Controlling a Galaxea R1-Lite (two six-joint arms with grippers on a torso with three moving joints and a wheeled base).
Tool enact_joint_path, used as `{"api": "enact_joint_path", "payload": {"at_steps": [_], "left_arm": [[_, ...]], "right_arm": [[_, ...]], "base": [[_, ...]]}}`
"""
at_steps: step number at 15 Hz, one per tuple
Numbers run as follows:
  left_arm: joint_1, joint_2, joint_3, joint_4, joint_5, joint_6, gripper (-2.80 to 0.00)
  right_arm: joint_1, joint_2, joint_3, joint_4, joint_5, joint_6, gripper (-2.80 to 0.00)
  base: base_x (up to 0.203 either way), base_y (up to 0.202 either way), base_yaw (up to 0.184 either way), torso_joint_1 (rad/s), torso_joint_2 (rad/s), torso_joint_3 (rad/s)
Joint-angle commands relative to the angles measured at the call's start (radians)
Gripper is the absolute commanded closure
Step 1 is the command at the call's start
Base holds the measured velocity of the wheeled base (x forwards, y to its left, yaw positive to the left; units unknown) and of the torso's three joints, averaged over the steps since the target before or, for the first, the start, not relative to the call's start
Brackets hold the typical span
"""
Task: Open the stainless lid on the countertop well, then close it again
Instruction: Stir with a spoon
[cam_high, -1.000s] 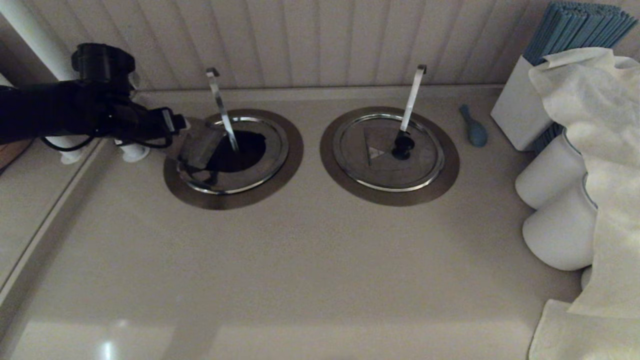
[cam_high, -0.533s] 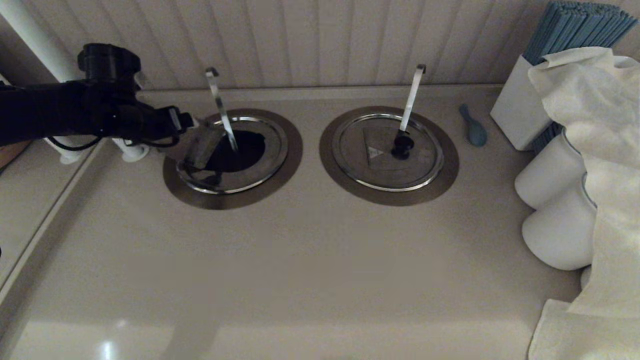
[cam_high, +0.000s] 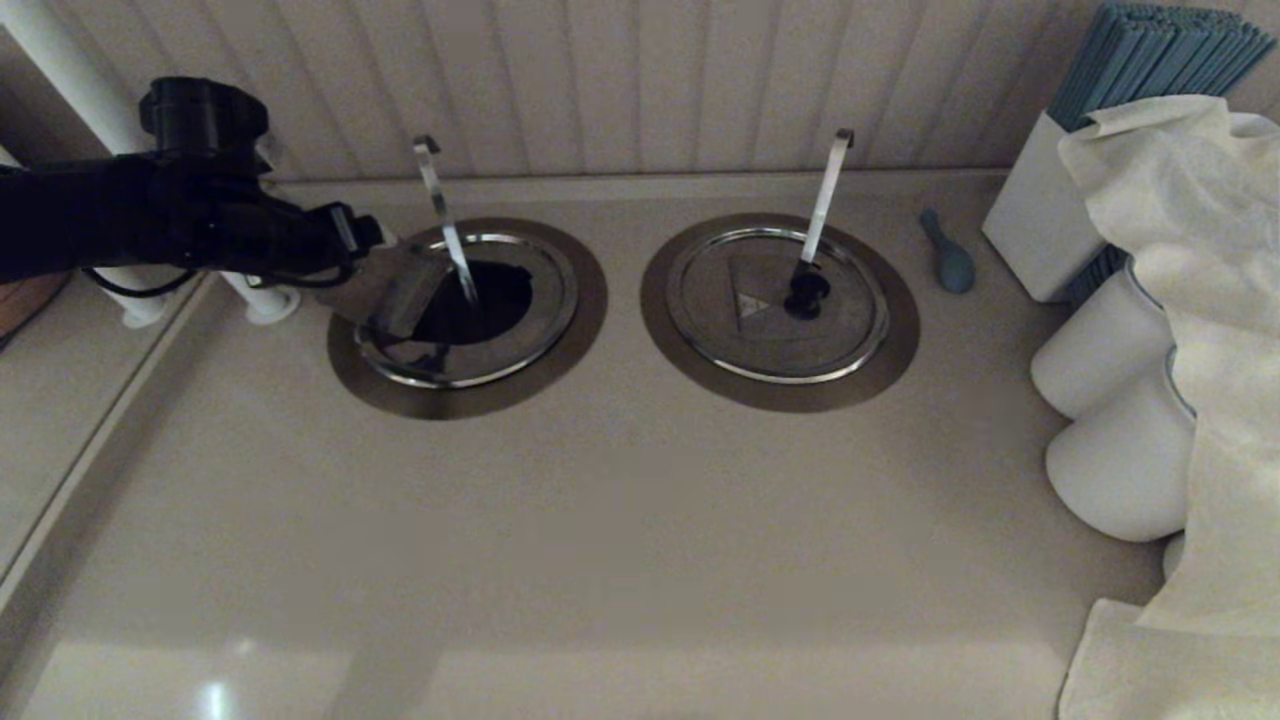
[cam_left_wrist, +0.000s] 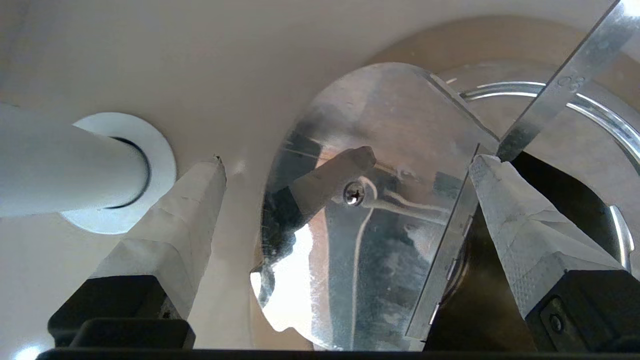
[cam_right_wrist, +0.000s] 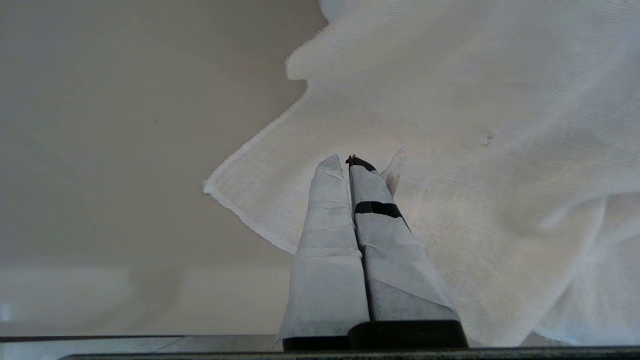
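Observation:
The stainless lid (cam_high: 395, 285) stands folded up at its crease on the left side of the countertop well (cam_high: 485, 300), leaning left. Its shiny underside (cam_left_wrist: 380, 240) with a centre screw faces my left wrist camera; the black knob is hidden behind it. The well's dark bottom shows, ringed by the brownish collar (cam_high: 585, 300). A thin grey hooked handle (cam_high: 440, 215) rises from the well. My left gripper (cam_high: 362, 240) is open, its taped fingers (cam_left_wrist: 200, 210) spread either side of the raised flap. One fingertip (cam_left_wrist: 487, 167) sits at the flap's edge by the handle.
The twin lid (cam_high: 760, 330) lies flat to the right with its broad bright handle (cam_high: 825, 195). A blue spoon-like object (cam_high: 948, 255), a white box of blue straws (cam_high: 1040, 230), white jars (cam_high: 1110, 350) and a white cloth (cam_high: 1200, 300) crowd the right side. White posts (cam_high: 265, 300) stand behind my left arm. My right gripper (cam_right_wrist: 348, 160) hangs shut over the cloth.
My left gripper has shifted slightly at the well's left rim. The raised flap leans about as before. The twin lid has not moved.

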Motion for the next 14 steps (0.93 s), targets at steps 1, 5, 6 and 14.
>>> {"api": "enact_joint_path", "payload": {"at_steps": [1, 5, 6, 14], "left_arm": [[-0.003, 0.003, 0.002, 0.003, -0.009, -0.002, -2.8], [-0.005, 0.001, 0.002, 0.003, -0.014, -0.002, -2.8], [-0.006, 0.001, 0.002, 0.003, -0.014, -0.002, -2.8], [-0.001, -0.124, 0.024, 0.001, -0.011, -0.011, -2.8]], "right_arm": [[0.0, 0.0, 0.0, 0.0, 0.0, 0.0, 0.0], [0.0, 0.0, 0.0, 0.0, 0.0, 0.0, 0.0], [0.0, 0.0, 0.0, 0.0, 0.0, 0.0, 0.0], [0.0, 0.0, 0.0, 0.0, 0.0, 0.0, 0.0]], "base": [[0.0, 0.0, 0.0, 0.0, 0.0, 0.0], [0.0, 0.0, 0.0, 0.0, 0.0, 0.0], [0.0, 0.0, 0.0, 0.0, 0.0, 0.0], [0.0, 0.0, 0.0, 0.0, 0.0, 0.0]]}}
